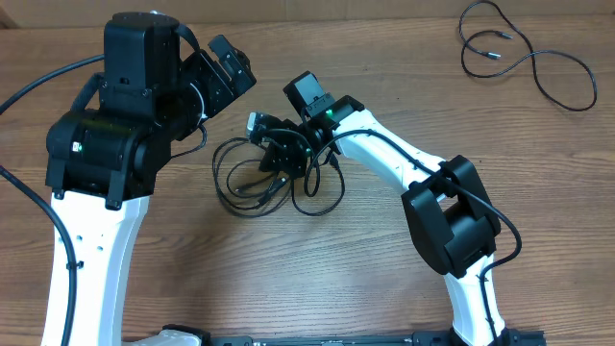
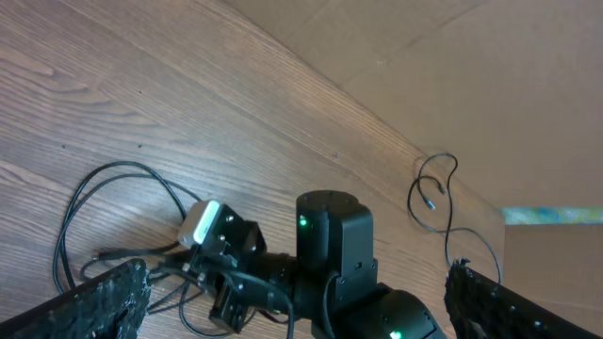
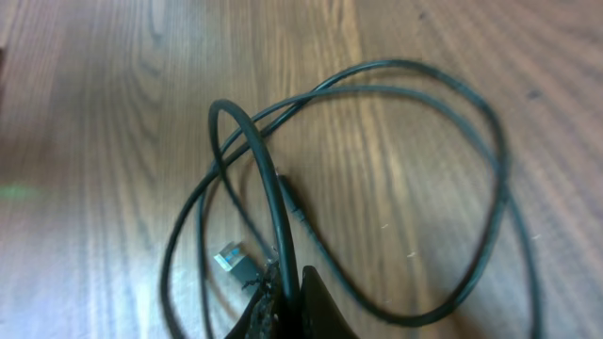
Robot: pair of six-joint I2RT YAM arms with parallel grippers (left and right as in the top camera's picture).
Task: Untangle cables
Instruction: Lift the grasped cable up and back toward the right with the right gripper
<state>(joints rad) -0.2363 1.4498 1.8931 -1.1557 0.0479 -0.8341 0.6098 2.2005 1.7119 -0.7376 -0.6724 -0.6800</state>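
A clump of thin black cables (image 1: 252, 183) lies in loops on the wooden table at centre. My right gripper (image 1: 285, 159) is down in the clump, shut on one black cable strand (image 3: 273, 212) that rises between its fingertips (image 3: 290, 287); a silver USB plug (image 3: 231, 258) lies just left of them. My left gripper (image 2: 292, 301) is open and empty, raised above and left of the clump, its two pads at the view's lower corners. The clump (image 2: 104, 212) and right gripper show below it. A separate loose cable (image 1: 524, 53) lies at the far right.
The right arm (image 1: 404, 159) stretches across the table from the lower right. The left arm's bulky body (image 1: 125, 106) covers the left side. The loose cable also shows in the left wrist view (image 2: 433, 193) near the cardboard wall (image 2: 452, 56).
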